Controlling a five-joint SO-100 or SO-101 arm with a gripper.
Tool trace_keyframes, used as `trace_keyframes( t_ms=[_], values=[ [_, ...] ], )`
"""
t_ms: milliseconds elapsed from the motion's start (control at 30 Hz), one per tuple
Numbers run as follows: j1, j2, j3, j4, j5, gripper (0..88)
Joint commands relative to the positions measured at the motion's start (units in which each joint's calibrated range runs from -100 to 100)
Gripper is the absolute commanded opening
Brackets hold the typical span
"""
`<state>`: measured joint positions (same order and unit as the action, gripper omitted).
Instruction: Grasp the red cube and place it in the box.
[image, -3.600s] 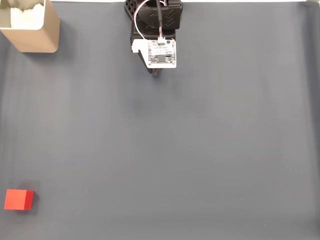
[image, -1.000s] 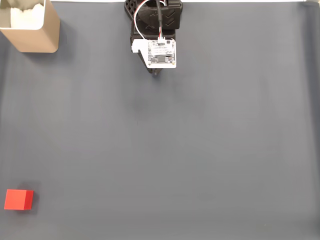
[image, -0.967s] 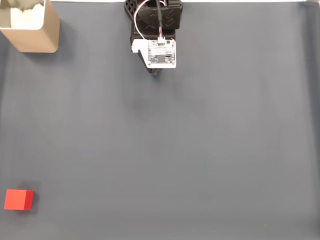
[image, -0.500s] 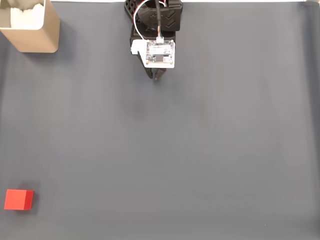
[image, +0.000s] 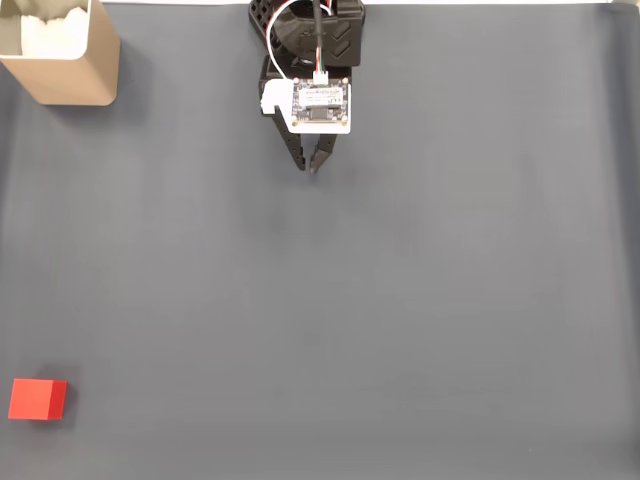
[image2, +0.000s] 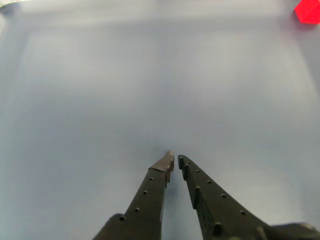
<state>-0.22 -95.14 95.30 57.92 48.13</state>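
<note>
While arm sits folded at mat's top edge, pincer (image: 306, 167) nearly closed, empty

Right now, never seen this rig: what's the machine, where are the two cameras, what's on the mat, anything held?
It is a small tabletop robot arm with a two-finger gripper. The fixed view looks straight down at a dark grey mat. The wrist view rides on the arm and looks forward along the two black fingers, whose tips nearly touch with nothing between them. On the mat lie a red cube, at the lower left from above, and a tan open-topped box with white lining, at the upper left. Nothing is held.
</note>
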Motion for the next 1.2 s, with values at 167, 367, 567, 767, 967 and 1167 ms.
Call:
trace_keyframes(
  t_ms=[167, 367, 567, 767, 967, 1167],
  values=[
    [0.36, 5.10, -9.35, -3.24, -0.44, 0.0],
    [0.36, 10.39, -16.28, -3.41, -0.78, 0.0],
    [0.65, 17.75, -25.13, -3.41, -1.12, 0.0],
    [2.50, 25.90, -33.71, -3.16, -1.42, 0.0],
    [5.76, 34.56, -42.56, -2.18, -1.47, 0.0],
    [8.82, 41.41, -50.41, -1.03, -1.47, 0.0]
  ],
)
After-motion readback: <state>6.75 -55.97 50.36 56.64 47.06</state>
